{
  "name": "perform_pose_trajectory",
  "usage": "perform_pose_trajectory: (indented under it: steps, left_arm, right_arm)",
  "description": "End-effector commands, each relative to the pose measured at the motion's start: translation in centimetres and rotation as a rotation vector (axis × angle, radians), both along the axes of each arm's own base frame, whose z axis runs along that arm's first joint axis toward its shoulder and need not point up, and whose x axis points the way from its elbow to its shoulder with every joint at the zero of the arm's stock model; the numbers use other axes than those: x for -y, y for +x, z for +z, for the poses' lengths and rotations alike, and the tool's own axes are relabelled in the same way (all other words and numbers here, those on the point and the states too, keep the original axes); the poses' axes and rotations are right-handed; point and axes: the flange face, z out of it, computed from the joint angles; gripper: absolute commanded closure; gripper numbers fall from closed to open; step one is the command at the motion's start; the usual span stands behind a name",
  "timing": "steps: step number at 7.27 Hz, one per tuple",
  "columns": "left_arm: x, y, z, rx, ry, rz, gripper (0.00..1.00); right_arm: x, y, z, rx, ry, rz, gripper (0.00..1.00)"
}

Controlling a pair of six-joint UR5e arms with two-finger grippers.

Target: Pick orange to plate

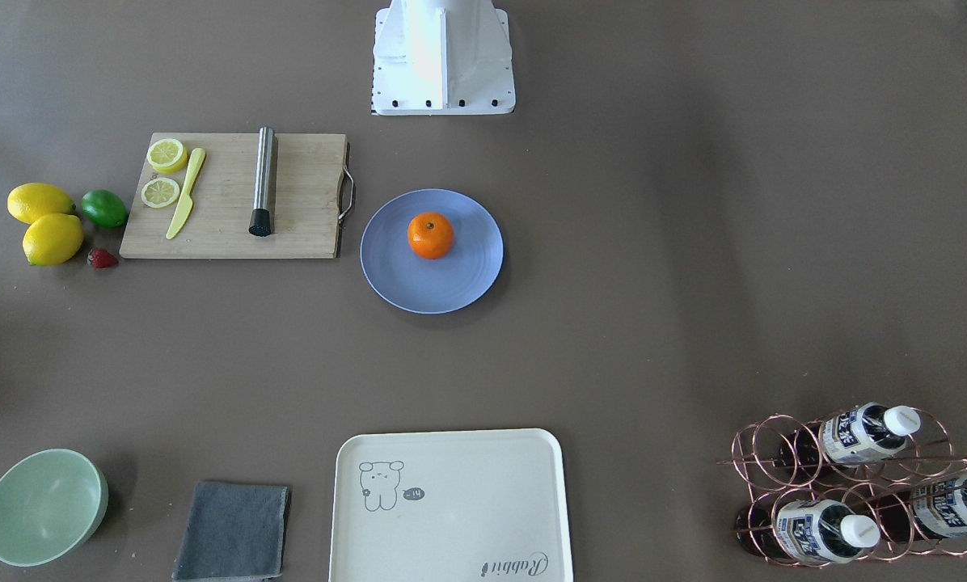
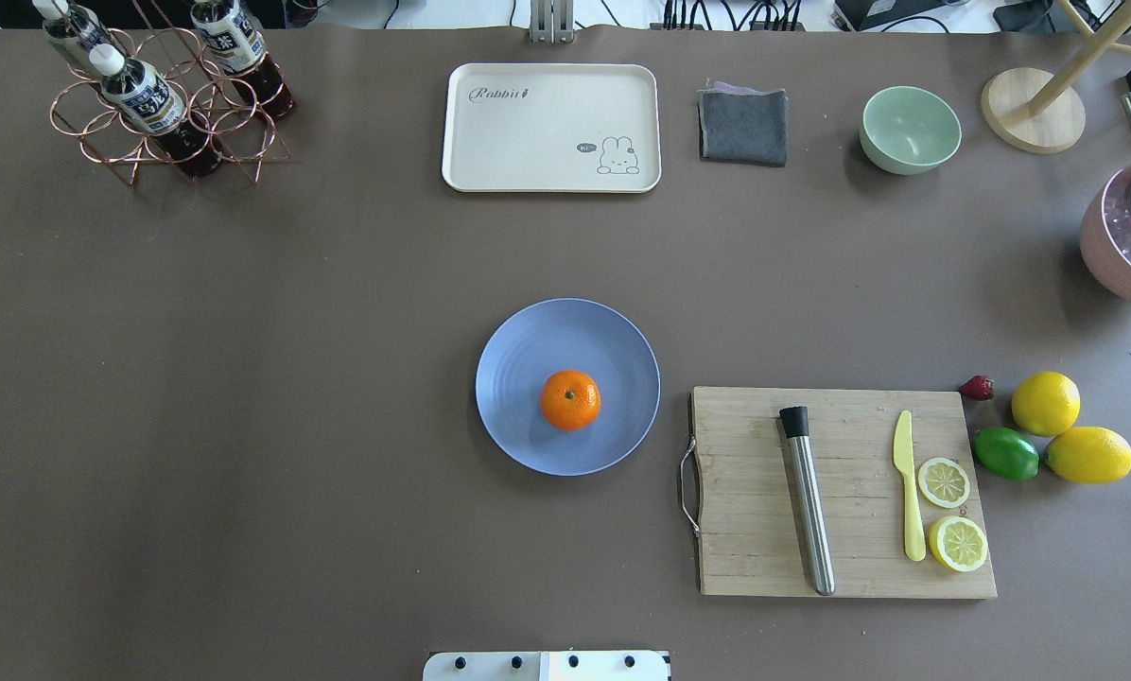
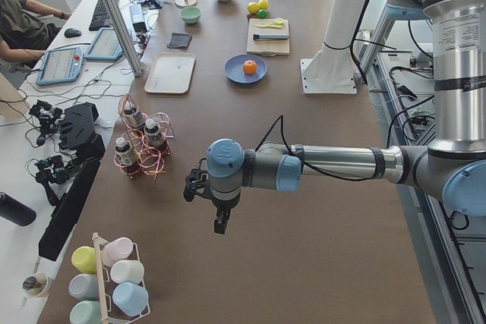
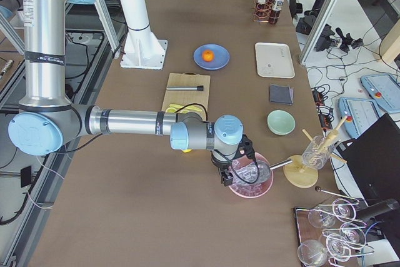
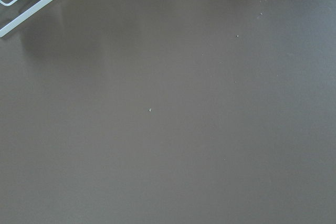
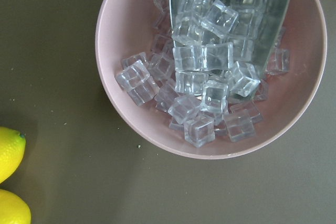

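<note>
The orange point(image 1: 430, 235) rests upright, stem dot up, near the middle of the periwinkle-blue plate point(image 1: 394, 275) at the table's centre; overhead, the orange point(image 2: 570, 399) sits slightly toward the robot on the plate point(image 2: 518, 435). No gripper is near it. My left gripper point(image 3: 219, 225) hangs over bare table far off at the table's left end, beyond the bottle rack. My right gripper point(image 4: 225, 179) hovers at the opposite end above a pink bowl of ice. Both show only in the side views, so I cannot tell whether they are open or shut.
A wooden cutting board point(image 2: 745, 530) with a steel muddler point(image 2: 809, 501), yellow knife and lemon slices lies right of the plate. Lemons point(image 2: 1046, 403), a lime point(image 2: 1006, 453) and a strawberry sit beside it. Cream tray point(image 2: 490, 142), grey cloth, green bowl point(image 2: 910, 130) and bottle rack point(image 2: 149, 123) line the far edge.
</note>
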Motion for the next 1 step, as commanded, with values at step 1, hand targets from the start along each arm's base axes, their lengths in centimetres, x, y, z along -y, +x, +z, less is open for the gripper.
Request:
perform_pose_trajectory:
  steps: [1]
  left_arm:
    - [-0.12, 0.00, 0.09, 0.000, -0.002, 0.000, 0.03]
  right_arm:
    - [-0.01, 0.00, -0.07, 0.000, 0.001, 0.000, 0.00]
